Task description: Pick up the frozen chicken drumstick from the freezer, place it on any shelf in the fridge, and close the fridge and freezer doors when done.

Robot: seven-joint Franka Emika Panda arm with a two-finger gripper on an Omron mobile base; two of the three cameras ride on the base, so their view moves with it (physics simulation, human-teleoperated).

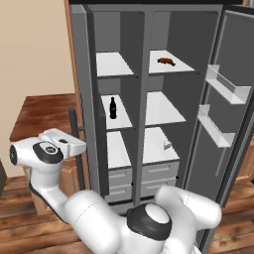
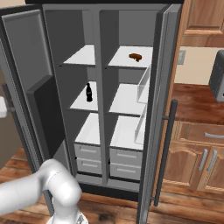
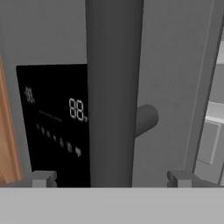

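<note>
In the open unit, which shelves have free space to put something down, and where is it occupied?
Fridge side: the middle shelf is bare; the top shelf holds the drumstick near its centre, with room beside it; the lower shelf has a small item at its right edge. Freezer side: top and lower shelves are bare; the middle shelf carries the black bottle.

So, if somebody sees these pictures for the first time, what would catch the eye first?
First, the tall grey unit with both doors swung wide open, showing white shelves and grey drawers. Next, the reddish-brown drumstick lying alone on the top shelf of the wider right compartment, and the black bottle standing upright on the middle shelf of the narrow left one. The white arm's open hand sits close to the dark bar handle beside the black dispenser panel.
</note>
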